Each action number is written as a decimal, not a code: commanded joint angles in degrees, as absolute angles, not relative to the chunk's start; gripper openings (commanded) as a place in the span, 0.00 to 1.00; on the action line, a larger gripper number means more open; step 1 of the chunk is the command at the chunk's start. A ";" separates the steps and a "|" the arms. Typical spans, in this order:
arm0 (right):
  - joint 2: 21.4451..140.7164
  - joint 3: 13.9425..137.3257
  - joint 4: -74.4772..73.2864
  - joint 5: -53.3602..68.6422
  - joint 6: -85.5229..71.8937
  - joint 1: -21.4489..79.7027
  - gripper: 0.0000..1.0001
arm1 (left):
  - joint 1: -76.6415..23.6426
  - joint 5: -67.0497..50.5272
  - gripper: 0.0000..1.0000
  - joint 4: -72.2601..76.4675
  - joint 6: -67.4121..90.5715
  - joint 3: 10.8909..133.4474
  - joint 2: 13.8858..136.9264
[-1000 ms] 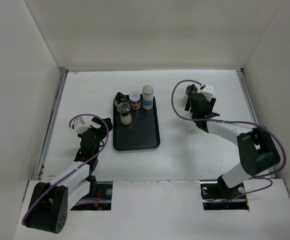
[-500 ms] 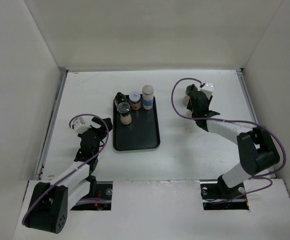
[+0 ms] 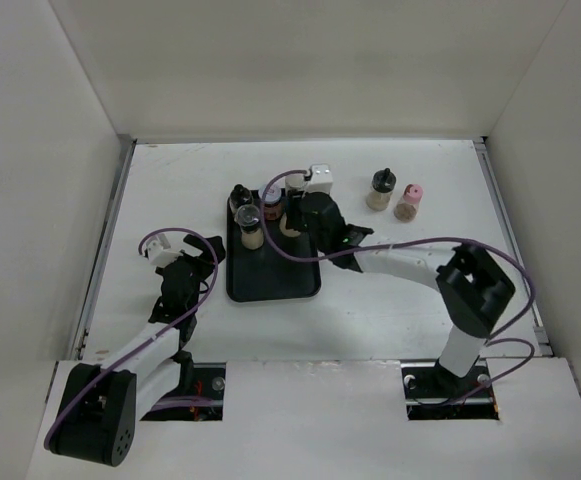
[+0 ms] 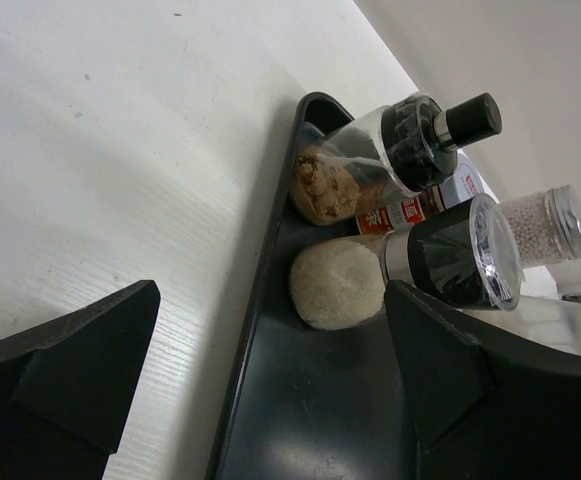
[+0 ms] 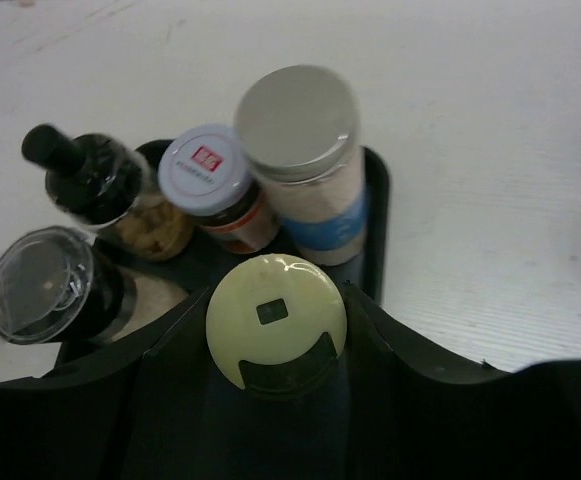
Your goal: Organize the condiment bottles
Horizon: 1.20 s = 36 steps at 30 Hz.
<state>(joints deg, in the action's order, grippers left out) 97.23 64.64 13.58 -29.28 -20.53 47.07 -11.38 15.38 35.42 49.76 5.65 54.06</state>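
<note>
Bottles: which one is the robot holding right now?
The yellow-capped bottle: it is the only one clamped in the right gripper, at the black tray.

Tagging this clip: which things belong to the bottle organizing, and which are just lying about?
Job: pale-yellow-capped bottle in the right gripper; tall grey-capped blue-label bottle; white-capped red-label jar; black knob-topped bottle; clear-lidded bottle; small black-capped bottle and pink-capped bottle on the table; black rectangular tray, holding bottles.
Lying about: nothing.

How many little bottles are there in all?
7. On the tray's far end: knob-topped, clear-lidded, white-lidded and grey-lidded bottles. Yellow-capped bottle in the right tool beside them. Black-capped and pink-capped bottles on the table, further right.
</note>
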 commanded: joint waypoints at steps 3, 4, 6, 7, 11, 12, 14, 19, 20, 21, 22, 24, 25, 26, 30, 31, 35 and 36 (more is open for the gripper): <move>105.10 73.20 16.97 -27.33 -18.55 49.52 0.44 | -11.29 15.56 1.00 38.32 49.22 6.68 53.08; 106.60 74.26 17.14 -27.33 -18.46 49.70 0.44 | -11.21 15.30 1.00 38.23 49.39 6.77 53.35; 109.06 76.11 16.96 -27.33 -18.37 49.79 0.45 | -11.12 14.94 1.00 38.23 49.39 6.68 53.00; 109.86 76.55 16.96 -27.68 -18.37 49.96 0.46 | -11.12 15.29 1.00 38.23 49.22 6.68 52.74; 111.00 76.64 17.84 -28.21 -19.07 49.96 0.66 | -11.12 14.94 1.00 38.14 49.48 6.59 52.91; 110.92 76.38 17.84 -28.21 -19.07 49.96 0.74 | -11.12 14.94 1.00 38.23 49.31 6.68 52.82; 109.26 74.89 17.93 -28.21 -19.16 49.96 0.83 | -11.55 15.47 1.00 38.49 49.22 6.77 53.26; 100.83 68.84 18.90 -27.07 -20.04 48.83 0.90 | -11.47 15.20 1.00 38.50 49.22 6.86 53.26; 98.37 66.90 19.33 -27.07 -20.21 47.78 0.89 | -11.56 15.29 1.00 38.50 49.22 6.86 53.17; 95.91 64.80 19.94 -27.24 -20.48 46.64 0.87 | -11.56 15.38 1.00 38.50 49.22 6.77 53.17; 93.54 62.43 20.65 -27.51 -20.65 44.88 0.83 | -11.29 15.12 1.00 38.24 49.31 6.77 53.00; 89.23 58.12 21.01 -28.47 -21.00 40.67 0.67 | -11.20 15.03 1.00 38.14 49.39 6.59 52.30; 87.29 56.01 20.48 -29.96 -21.61 38.30 0.57 | -11.55 15.38 1.00 38.14 49.22 6.59 52.03; 85.45 53.90 19.96 -31.97 -22.40 35.84 0.47 | -11.64 15.55 1.00 38.14 49.13 6.59 52.21; 80.52 49.22 15.74 -38.13 -23.47 26.08 0.42 | -11.73 15.03 1.00 38.49 49.48 6.68 53.09; 79.90 48.96 14.34 -39.01 -22.86 24.06 0.46 | -11.99 15.29 1.00 38.58 49.40 6.77 53.17; 80.59 50.09 11.69 -39.73 -21.45 18.07 0.76 | -12.43 15.21 1.00 38.58 49.48 7.12 54.49; 81.55 50.71 11.34 -39.29 -21.36 16.67 0.80 | -12.52 15.29 1.00 38.58 49.48 7.21 54.41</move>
